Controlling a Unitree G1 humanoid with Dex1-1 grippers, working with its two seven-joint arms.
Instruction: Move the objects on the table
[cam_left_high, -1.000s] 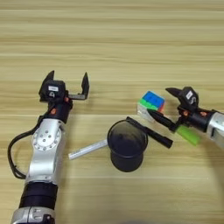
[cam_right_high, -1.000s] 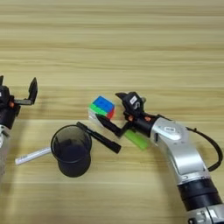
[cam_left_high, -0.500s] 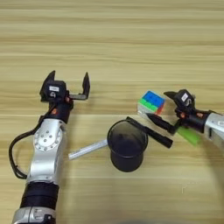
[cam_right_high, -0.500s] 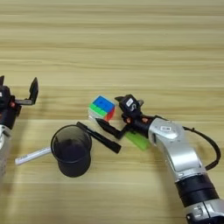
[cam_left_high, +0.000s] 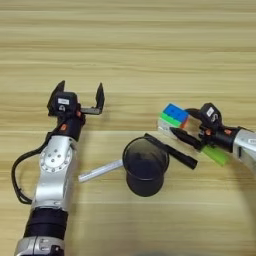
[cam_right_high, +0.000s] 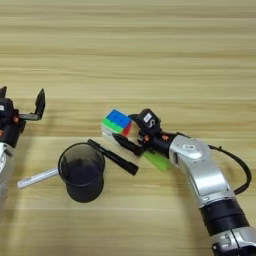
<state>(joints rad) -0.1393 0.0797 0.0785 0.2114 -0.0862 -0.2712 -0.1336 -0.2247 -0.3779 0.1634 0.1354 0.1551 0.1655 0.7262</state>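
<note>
The multicoloured puzzle cube (cam_left_high: 171, 118) rests on the wooden table (cam_left_high: 128, 45), right of centre. My right gripper (cam_left_high: 180, 123) is open at the cube's right side, one black finger by its upper right corner and the other along its lower edge. I cannot tell whether the fingers touch it. The bright green block (cam_right_high: 156, 160) lies flat just below and right of the cube, partly under my right wrist. My left gripper (cam_left_high: 79, 93) is open and idle at the left, holding nothing.
A black cup (cam_left_high: 145, 165) stands upright near the middle. A black pen (cam_left_high: 172, 151) lies slanted between the cup and the cube. A white stick (cam_left_high: 100, 171) lies left of the cup.
My right gripper has moved down a little at the cube's right side and started closing. The left arm, cup and pen have stayed put.
</note>
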